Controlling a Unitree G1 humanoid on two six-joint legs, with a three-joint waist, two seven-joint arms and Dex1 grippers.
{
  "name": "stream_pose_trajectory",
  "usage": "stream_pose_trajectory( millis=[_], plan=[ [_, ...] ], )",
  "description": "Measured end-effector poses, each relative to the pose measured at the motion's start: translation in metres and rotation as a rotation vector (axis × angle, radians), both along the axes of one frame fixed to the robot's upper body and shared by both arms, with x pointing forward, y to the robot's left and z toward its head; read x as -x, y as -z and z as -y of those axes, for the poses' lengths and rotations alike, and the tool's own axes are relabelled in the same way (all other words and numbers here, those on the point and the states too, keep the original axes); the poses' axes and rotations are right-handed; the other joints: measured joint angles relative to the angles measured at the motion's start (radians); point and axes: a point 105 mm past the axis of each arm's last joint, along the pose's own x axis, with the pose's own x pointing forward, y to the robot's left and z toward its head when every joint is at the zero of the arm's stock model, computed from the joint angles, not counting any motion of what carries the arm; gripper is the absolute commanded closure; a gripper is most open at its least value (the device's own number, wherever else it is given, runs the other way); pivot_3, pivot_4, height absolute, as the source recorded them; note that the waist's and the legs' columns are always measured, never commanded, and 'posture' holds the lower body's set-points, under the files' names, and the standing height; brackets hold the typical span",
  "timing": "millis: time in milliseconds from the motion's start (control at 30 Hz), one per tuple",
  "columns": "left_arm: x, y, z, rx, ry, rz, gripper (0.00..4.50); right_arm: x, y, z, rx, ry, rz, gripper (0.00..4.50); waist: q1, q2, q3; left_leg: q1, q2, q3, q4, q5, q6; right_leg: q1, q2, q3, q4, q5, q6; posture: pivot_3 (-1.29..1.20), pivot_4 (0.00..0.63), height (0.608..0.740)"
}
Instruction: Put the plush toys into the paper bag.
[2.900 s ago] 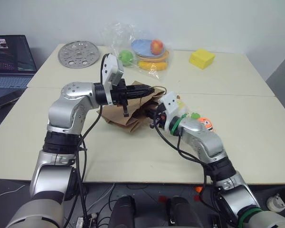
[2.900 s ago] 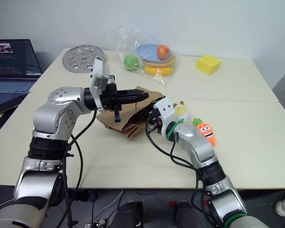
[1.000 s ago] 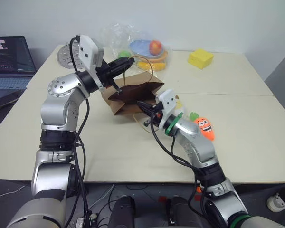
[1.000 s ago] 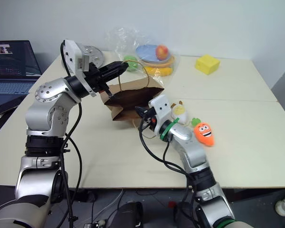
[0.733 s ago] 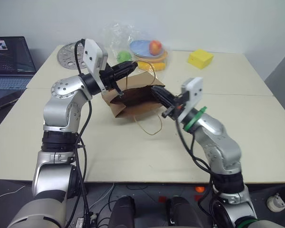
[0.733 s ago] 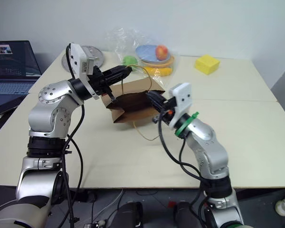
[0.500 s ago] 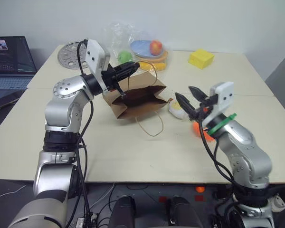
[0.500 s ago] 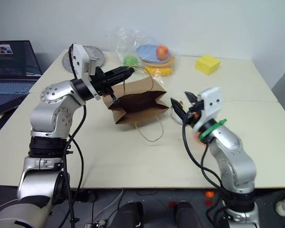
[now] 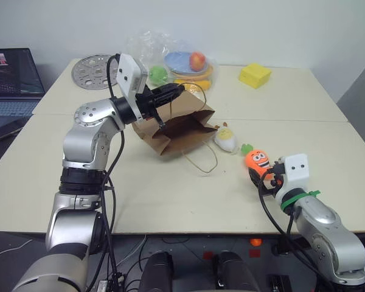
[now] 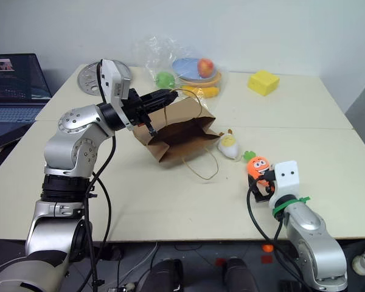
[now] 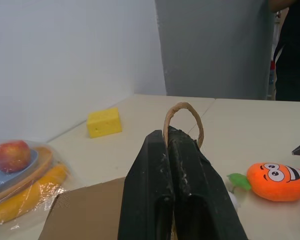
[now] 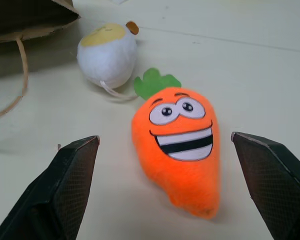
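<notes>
Right gripper (image 12: 172,187) is spread wide and empty, low near the table, aimed at the orange carrot (image 12: 177,145) lying at my one o'clock. My left gripper (image 11: 175,165) is pinched shut on the handle (image 11: 182,122) of the paper bag (image 9: 179,125), arm raised, tipping the mouth toward three o'clock. The egg toy (image 9: 225,139) lies just outside it. I think a shallow close could squirt the soft carrot forward.

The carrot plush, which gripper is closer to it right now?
Right. The right gripper is open just short of the carrot plush, fingers either side. The left gripper is across the table, shut on the paper bag's handle.
</notes>
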Motion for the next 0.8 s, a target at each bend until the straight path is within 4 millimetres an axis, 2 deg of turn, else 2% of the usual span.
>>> stream_pose_trajectory(
  millis=[100, 200, 433, 567, 700, 800],
  plan=[
    [0.0, 0.0, 0.0, -0.001, -0.001, -0.003, 4.5, -0.002, 0.005, 0.001, 0.001, -0.001, -0.008, 0.06, 0.0, 0.0, 0.0, 0.0, 0.0, 0.0, 0.0, 0.0, 0.0, 0.0, 0.0, 0.0, 0.0, 0.0, 0.0, 0.0, 0.15, 0.74],
    [0.0, 0.0, -0.001, -0.001, -0.003, -0.003, 4.5, -0.005, 0.01, 0.002, 0.01, -0.016, -0.015, 0.62, 0.0, 0.0, 0.0, 0.0, 0.0, 0.0, 0.0, 0.0, 0.0, 0.0, 0.0, 0.0, 0.0, 0.0, 0.0, 0.0, 0.15, 0.74],
    [0.001, -0.001, -0.002, -0.007, -0.006, 0.004, 4.5, -0.013, 0.013, 0.007, 0.018, -0.017, -0.008, 3.18, 0.0, 0.0, 0.0, 0.0, 0.0, 0.0, 0.0, 0.0, 0.0, 0.0, 0.0, 0.0, 0.0, 0.0, 0.0, 0.0, 0.15, 0.74],
    [0.001, -0.001, -0.002, -0.008, -0.008, 0.004, 4.5, -0.014, 0.013, 0.007, 0.021, -0.033, -0.008, 4.47, 0.0, 0.0, 0.0, 0.0, 0.0, 0.0, 0.0, 0.0, 0.0, 0.0, 0.0, 0.0, 0.0, 0.0, 0.0, 0.0, 0.15, 0.74],
    [0.001, -0.002, -0.003, -0.009, -0.01, 0.004, 4.5, -0.014, 0.007, 0.004, 0.007, -0.093, 0.001, 4.47, 0.0, 0.0, 0.0, 0.0, 0.0, 0.0, 0.0, 0.0, 0.0, 0.0, 0.0, 0.0, 0.0, 0.0, 0.0, 0.0, 0.15, 0.74],
    [0.001, -0.002, -0.006, -0.016, -0.016, 0.006, 4.5, -0.014, -0.024, -0.009, -0.027, -0.244, 0.08, 4.47, -0.002, 0.0, 0.0, 0.0, 0.0, 0.0, 0.0, 0.0, 0.0, 0.0, 0.0, 0.0, 0.0, 0.0, 0.001, 0.0, 0.15, 0.74]
  ],
)
